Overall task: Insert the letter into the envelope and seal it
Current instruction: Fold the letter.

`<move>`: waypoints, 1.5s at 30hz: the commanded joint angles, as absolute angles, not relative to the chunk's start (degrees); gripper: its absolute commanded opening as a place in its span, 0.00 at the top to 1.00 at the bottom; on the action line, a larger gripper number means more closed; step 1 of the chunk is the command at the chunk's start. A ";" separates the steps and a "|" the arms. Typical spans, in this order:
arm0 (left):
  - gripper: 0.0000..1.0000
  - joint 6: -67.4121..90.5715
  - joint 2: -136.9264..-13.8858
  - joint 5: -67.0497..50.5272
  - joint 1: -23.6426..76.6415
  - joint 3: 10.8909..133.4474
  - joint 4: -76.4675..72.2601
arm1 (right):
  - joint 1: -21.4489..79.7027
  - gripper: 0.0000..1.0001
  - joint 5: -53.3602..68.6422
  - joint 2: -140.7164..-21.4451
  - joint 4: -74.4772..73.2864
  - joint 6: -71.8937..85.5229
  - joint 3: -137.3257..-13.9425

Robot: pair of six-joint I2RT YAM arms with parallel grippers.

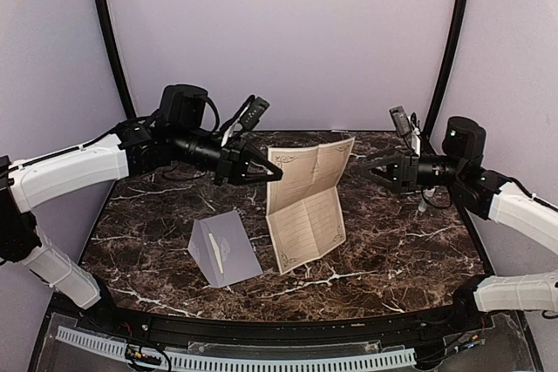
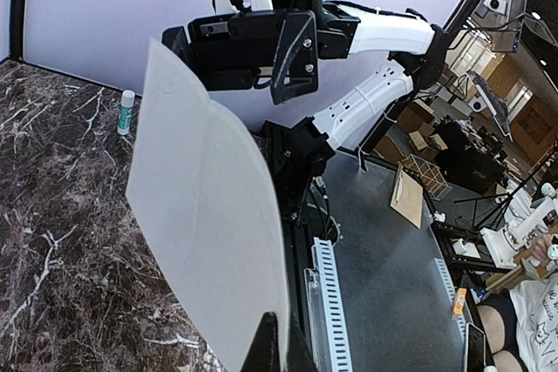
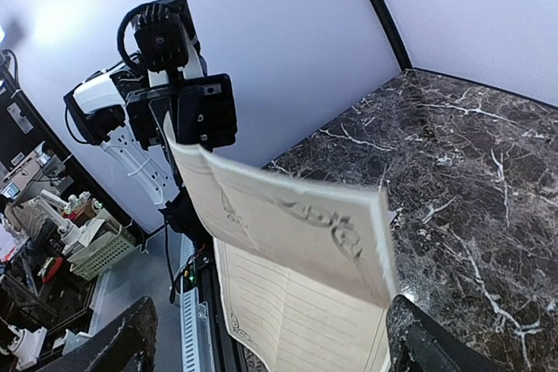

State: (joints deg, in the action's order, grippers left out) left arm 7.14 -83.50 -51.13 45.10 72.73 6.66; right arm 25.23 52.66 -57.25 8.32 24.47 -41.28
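While the left hand [image 1: 272, 172] pinches the upper left corner of the letter [image 1: 305, 202] between pressed-together fingers, the sheet hangs raised over the counter [image 1: 392, 250]. It is creased across its middle, and its lower half slopes forward with the bottom edge hanging above the marble. The ruled, bordered face turns toward the near edge; the left wrist view shows only the plain back. The right hand [image 1: 364, 168] has its fingers [image 3: 118, 346] spread wide and holds nothing. It stands just beside the letter's upper right corner and level with it, and in its own wrist view the paper lies ahead, framed between the two fingers. The letter's top edge thus runs left to right, from one hand toward the other. The envelope [image 1: 224, 250] lies on the counter near the front, left of the letter and apart from it, with its flap raised. By this layout the left arm is the nearer to the envelope, and the letter probably needs folding smaller before insertion.
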 commanded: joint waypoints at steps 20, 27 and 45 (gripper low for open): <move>1.00 2.79 -77.85 -55.58 42.09 70.83 8.78 | 32.88 0.77 60.57 -65.77 20.37 28.06 -47.81; 0.95 6.97 -76.45 -56.30 40.05 66.27 0.83 | 33.26 1.00 57.02 -64.34 19.50 28.95 -46.85; 0.22 15.04 -80.19 -58.48 39.99 58.85 -10.72 | 34.75 1.00 48.47 -63.33 39.84 39.65 -44.03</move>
State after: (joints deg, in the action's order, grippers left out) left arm 12.25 -79.99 -56.07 40.16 60.12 -6.00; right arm 33.87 50.00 -63.20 36.16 39.00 -43.07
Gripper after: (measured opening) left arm 0.806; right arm 0.003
